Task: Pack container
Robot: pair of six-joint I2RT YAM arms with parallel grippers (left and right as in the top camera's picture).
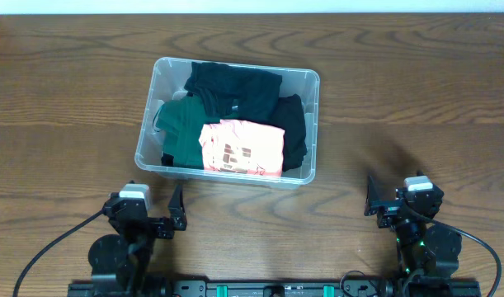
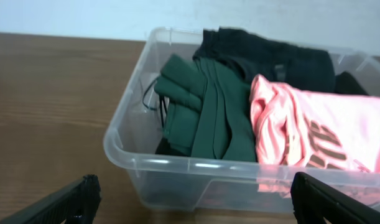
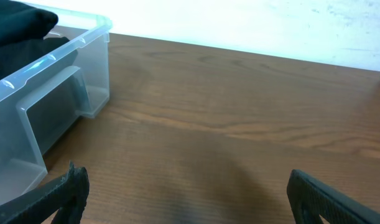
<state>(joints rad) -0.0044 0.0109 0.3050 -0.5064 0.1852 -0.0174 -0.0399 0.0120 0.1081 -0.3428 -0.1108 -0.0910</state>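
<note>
The container (image 1: 145,142), a clear plastic tub, stands at the table's middle. It holds black garments (image 1: 235,87), a folded green garment (image 1: 181,124) and a pink printed shirt (image 1: 242,147). My left gripper (image 1: 146,208) moves near the front edge, just short of the tub's near left corner, and is open with nothing in it. In the left wrist view the container (image 2: 177,164) fills the frame beyond the left gripper (image 2: 193,199). My right gripper (image 1: 404,198) sits open to the front right, apart from the tub. In its wrist view the right gripper (image 3: 186,193) hovers over bare wood, with the container (image 3: 46,62) at the left.
The wooden table (image 1: 416,91) spreads bare on every side of the tub. A pale wall (image 3: 252,22) runs behind the table's far edge. Cables (image 1: 54,247) trail outward from both grippers' wrists.
</note>
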